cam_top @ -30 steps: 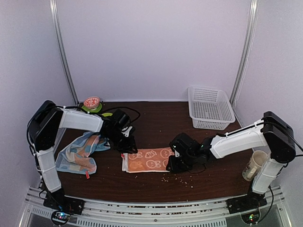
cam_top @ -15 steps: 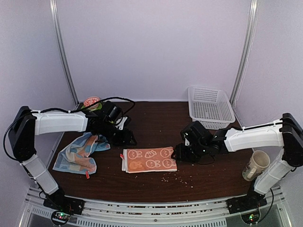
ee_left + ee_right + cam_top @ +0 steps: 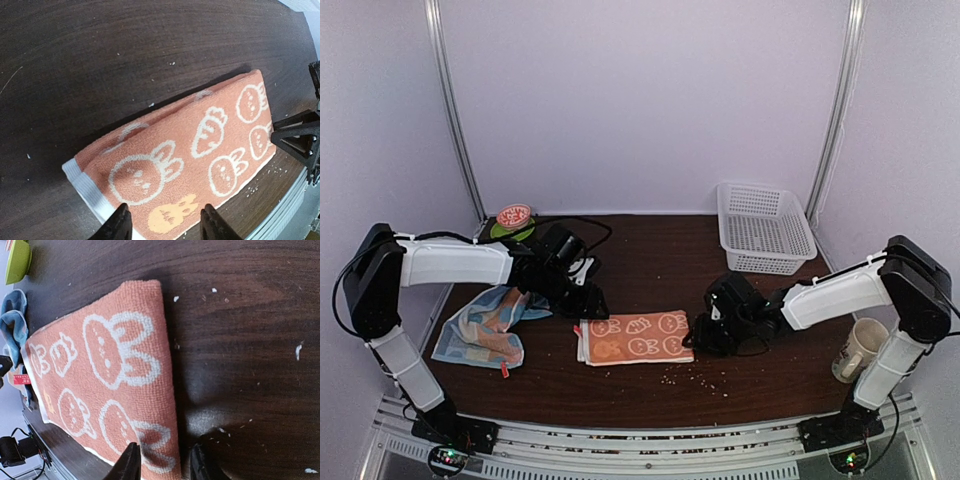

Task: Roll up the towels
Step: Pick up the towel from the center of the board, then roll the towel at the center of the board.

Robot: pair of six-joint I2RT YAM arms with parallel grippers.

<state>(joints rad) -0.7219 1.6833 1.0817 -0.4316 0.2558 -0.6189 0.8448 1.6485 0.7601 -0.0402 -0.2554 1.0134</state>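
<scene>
I see the folded orange terry towel with white rabbit-and-carrot print (image 3: 636, 338) lying flat at the middle of the dark wooden surface (image 3: 650, 262), and the crumpled light-blue dotted towel (image 3: 485, 325) lying apart to its left. My left claw (image 3: 590, 307) hangs over the orange towel's left end and my right claw (image 3: 700, 340) sits at its right end. Both have fingers spread and grasp nothing.
</scene>
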